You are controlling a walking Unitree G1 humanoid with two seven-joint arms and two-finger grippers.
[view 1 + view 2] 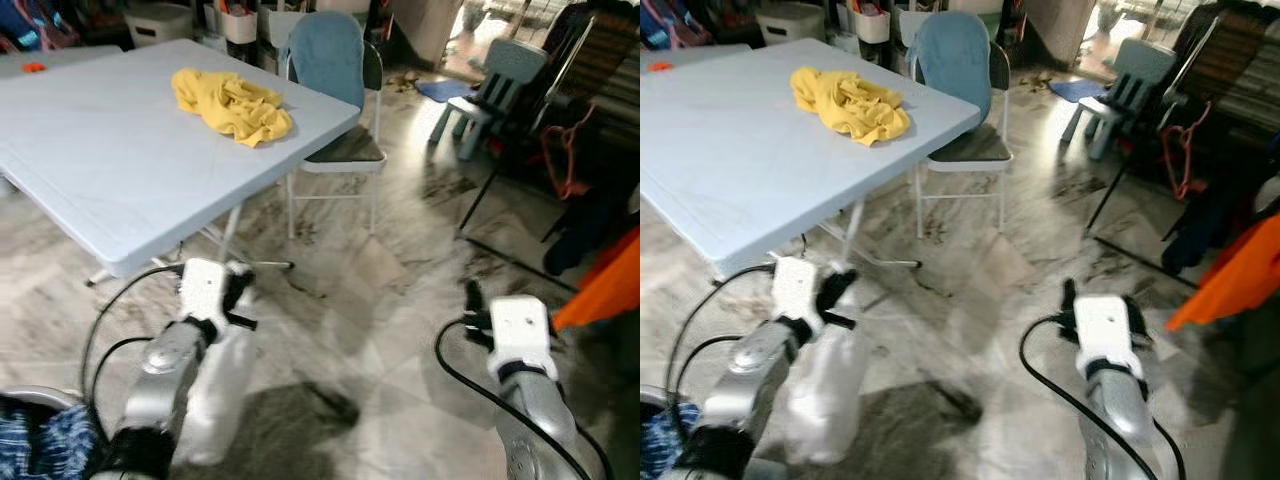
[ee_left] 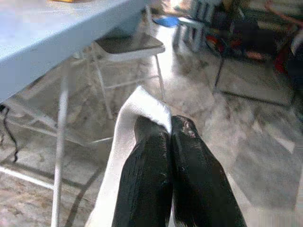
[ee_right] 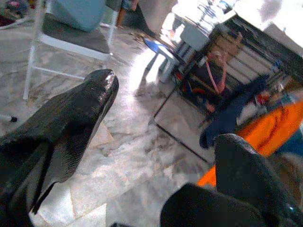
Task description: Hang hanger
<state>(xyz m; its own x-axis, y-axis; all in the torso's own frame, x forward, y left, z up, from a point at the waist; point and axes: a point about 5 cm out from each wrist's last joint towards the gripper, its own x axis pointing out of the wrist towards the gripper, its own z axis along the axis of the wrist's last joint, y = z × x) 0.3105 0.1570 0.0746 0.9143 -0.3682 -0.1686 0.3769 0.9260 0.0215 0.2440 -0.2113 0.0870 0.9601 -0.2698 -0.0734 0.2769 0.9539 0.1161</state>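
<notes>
While the left gripper (image 2: 165, 125) is raised high at the near left, just beside the surface (image 1: 100, 150), its jaws are pressing together on a white piece (image 1: 215, 390) that is drooping toward the floor. This piece is a cloth, not the hanger itself. A reddish hanger (image 1: 565, 150) is already hanging on the dark rack (image 1: 480, 195) at the far right. The right gripper (image 3: 168, 109) is hovering at the near right with its jaws apart, holding nothing, near an orange garment (image 1: 605, 285). The rack is standing well apart from both arms, so walking is probably needed. The drooping piece could drag on the floor or catch on the chair (image 1: 335, 60), and the thin grip at its edge could slip.
</notes>
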